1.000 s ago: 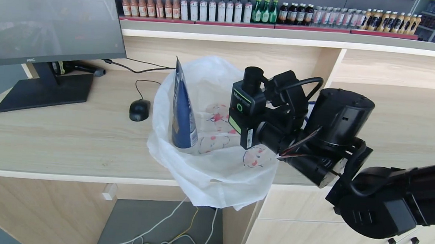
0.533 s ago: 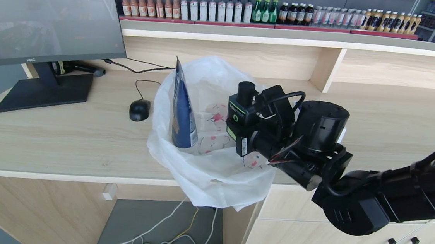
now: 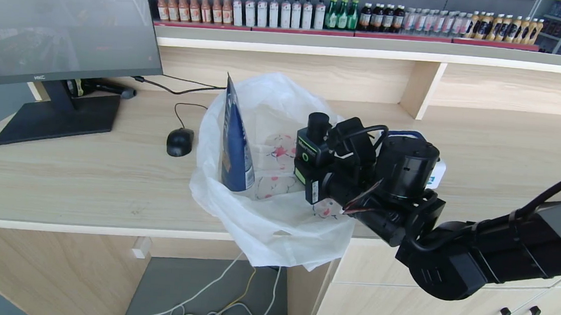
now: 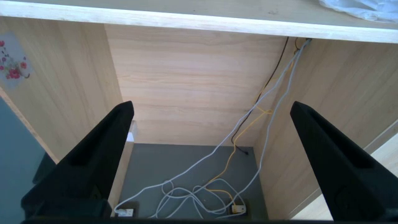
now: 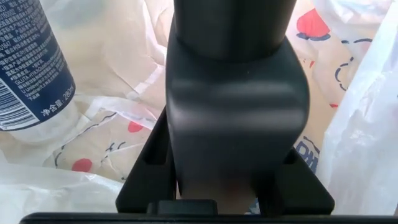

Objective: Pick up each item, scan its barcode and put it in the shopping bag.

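A white shopping bag [image 3: 265, 226] stands open on the wooden counter [image 3: 83, 177], drooping over its front edge. Inside, a blue tube [image 3: 235, 144] stands cap down against the bag's left wall; the same blue tube [image 5: 31, 62] shows beside my right gripper. My right gripper [image 5: 227, 186] is shut on a black bottle with a green label and hangs over the right half of the bag's mouth. My left gripper [image 4: 211, 155] is below the counter's edge, its fingers [image 4: 93, 162] spread wide with nothing between them.
A monitor [image 3: 56, 14] on a black stand sits at the counter's left, a black mouse [image 3: 180, 142] beside the bag. Behind my right wrist peeks a small white and blue thing [image 3: 437, 175]. Loose cables [image 4: 205, 193] lie on the floor under the counter. Bottles [image 3: 347, 15] line the back shelf.
My right arm has come down and drawn back a little with the black bottle, now low over the bag's right side. The bag and the blue tube have stayed put.
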{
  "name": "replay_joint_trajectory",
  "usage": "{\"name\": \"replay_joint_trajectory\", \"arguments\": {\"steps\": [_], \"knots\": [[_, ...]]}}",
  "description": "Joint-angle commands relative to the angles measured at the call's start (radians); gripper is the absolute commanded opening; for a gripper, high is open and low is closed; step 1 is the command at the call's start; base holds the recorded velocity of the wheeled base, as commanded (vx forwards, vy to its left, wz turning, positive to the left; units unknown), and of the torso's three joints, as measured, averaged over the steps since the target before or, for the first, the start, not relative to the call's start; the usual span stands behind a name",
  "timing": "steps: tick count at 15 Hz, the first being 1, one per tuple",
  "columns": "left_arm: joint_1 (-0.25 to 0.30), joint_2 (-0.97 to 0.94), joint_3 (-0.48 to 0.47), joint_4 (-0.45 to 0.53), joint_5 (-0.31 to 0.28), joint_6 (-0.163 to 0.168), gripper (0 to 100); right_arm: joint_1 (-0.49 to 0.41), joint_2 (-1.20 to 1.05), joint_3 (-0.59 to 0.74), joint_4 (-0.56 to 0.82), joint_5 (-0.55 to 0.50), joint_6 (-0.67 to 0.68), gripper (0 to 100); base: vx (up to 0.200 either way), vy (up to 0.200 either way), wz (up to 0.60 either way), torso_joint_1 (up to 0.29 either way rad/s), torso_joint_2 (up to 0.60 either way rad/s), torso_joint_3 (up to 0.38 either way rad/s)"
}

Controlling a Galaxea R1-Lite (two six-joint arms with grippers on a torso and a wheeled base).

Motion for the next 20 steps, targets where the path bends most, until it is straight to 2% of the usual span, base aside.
{"name": "replay_joint_trajectory", "arguments": {"steps": [1,16,17,20], "knots": [[0.0,0.0,0.0,0.0,0.0,0.0,100,-0.001,0.006,0.001,-0.001,0.0,0.002,0,0.0,0.0,0.0,0.0,0.0,0.0],[0.0,0.0,0.0,0.0,0.0,0.0,100,0.001,0.012,0.024,-0.005,0.0,0.002,0,0.0,0.0,0.0,0.0,0.0,0.0],[0.0,0.0,0.0,0.0,0.0,0.0,100,0.001,0.011,0.024,-0.005,0.0,0.002,100,0.0,0.0,0.0,0.0,0.0,0.0],[-0.001,0.0,0.0,0.0,0.0,0.0,100,0.001,0.011,0.027,-0.018,0.002,0.005,100,0.0,0.0,0.0,0.0,0.0,0.0]]}}
